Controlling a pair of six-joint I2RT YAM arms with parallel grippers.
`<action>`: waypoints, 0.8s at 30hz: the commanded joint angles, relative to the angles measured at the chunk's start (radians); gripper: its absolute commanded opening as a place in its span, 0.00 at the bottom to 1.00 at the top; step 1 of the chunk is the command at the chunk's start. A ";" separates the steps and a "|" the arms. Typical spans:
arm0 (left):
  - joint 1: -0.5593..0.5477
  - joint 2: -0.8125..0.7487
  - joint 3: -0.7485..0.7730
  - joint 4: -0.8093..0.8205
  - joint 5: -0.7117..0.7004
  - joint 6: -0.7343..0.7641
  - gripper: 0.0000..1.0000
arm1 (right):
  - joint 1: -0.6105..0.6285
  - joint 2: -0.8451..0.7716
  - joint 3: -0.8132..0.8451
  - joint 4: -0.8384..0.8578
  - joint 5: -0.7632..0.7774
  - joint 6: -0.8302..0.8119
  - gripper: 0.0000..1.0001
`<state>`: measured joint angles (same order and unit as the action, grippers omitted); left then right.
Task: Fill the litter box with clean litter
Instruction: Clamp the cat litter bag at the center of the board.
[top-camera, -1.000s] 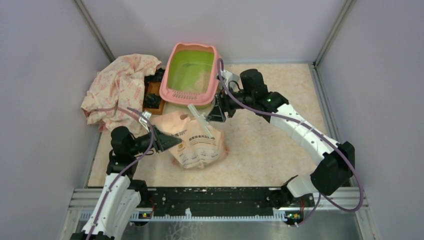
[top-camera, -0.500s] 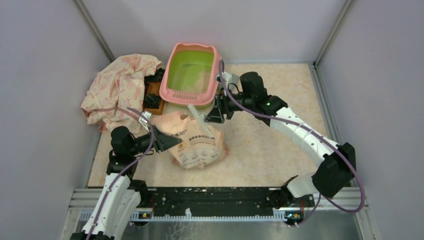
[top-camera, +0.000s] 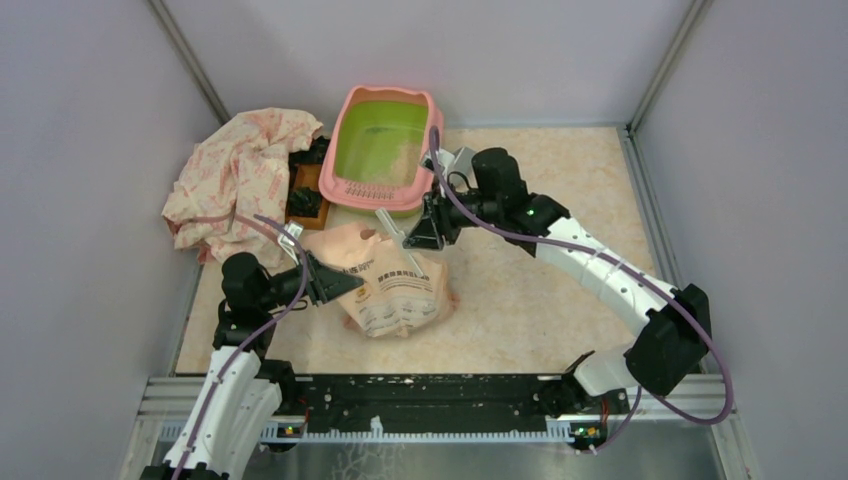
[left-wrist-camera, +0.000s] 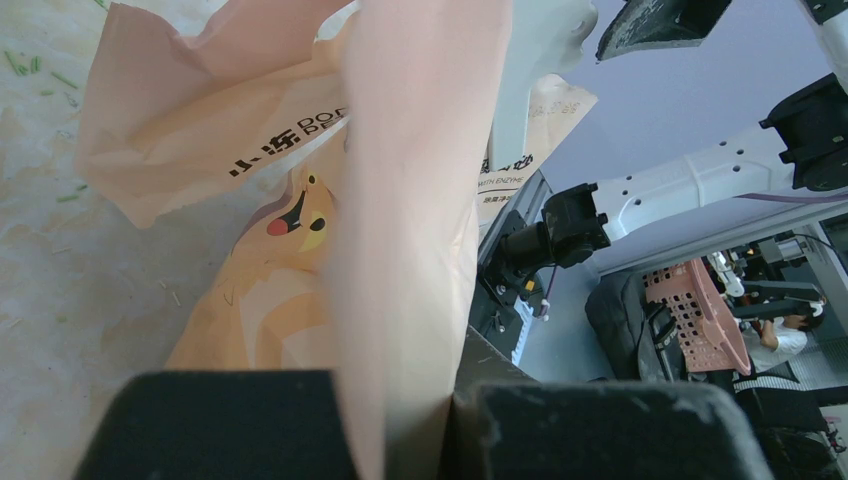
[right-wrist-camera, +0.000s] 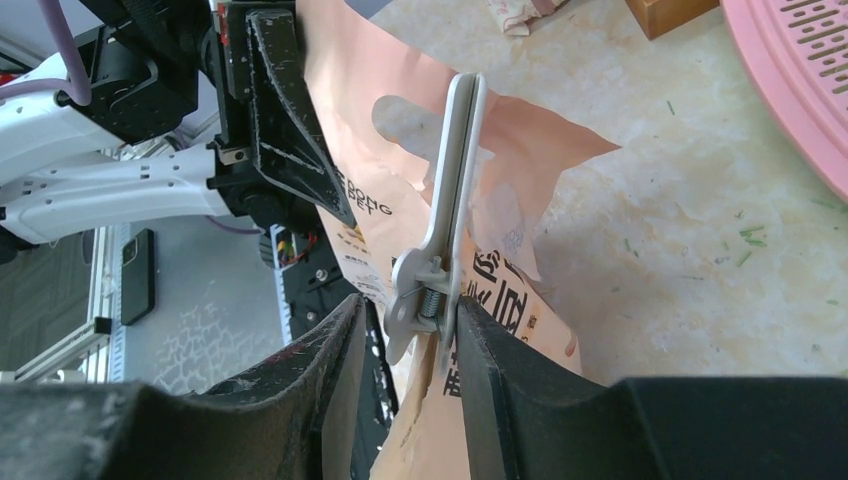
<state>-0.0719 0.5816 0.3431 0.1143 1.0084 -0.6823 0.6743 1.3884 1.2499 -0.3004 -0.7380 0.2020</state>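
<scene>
The litter box (top-camera: 378, 199), pink-rimmed and lime-green inside, stands at the back centre, with a pale patch on its floor. Its rim (right-wrist-camera: 800, 80) shows at the right wrist view's top right. The peach bag (top-camera: 395, 290) of clean litter stands in front of it, and its mouth is pinched by a long white clip (top-camera: 395, 230). My left gripper (top-camera: 338, 283) is shut on the bag's left edge (left-wrist-camera: 400, 200). My right gripper (right-wrist-camera: 410, 310) straddles the clip's (right-wrist-camera: 455, 170) spring handles. One pad touches a handle and a gap remains on the other side. The litter itself is hidden inside the bag.
A crumpled patterned cloth (top-camera: 240, 175) lies at the back left. A brown wooden box (top-camera: 305, 190) with dark items sits between it and the litter box. Grey walls close in on three sides. Small green bits (right-wrist-camera: 745, 240) dot the marbled tabletop.
My right gripper has moved left onto the clip's handle end, and its jaws have narrowed around it. The left gripper and the bag have stayed put.
</scene>
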 joint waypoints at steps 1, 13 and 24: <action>0.007 -0.011 0.010 0.090 0.026 -0.010 0.04 | 0.021 -0.021 0.039 0.015 0.022 -0.017 0.38; 0.007 -0.016 0.008 0.091 0.029 -0.012 0.04 | 0.028 -0.006 0.068 -0.021 0.076 -0.035 0.41; 0.007 -0.016 0.007 0.099 0.035 -0.017 0.04 | 0.030 0.026 0.106 -0.036 0.072 -0.042 0.34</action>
<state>-0.0719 0.5816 0.3431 0.1150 1.0145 -0.6846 0.6922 1.3952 1.2911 -0.3595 -0.6636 0.1764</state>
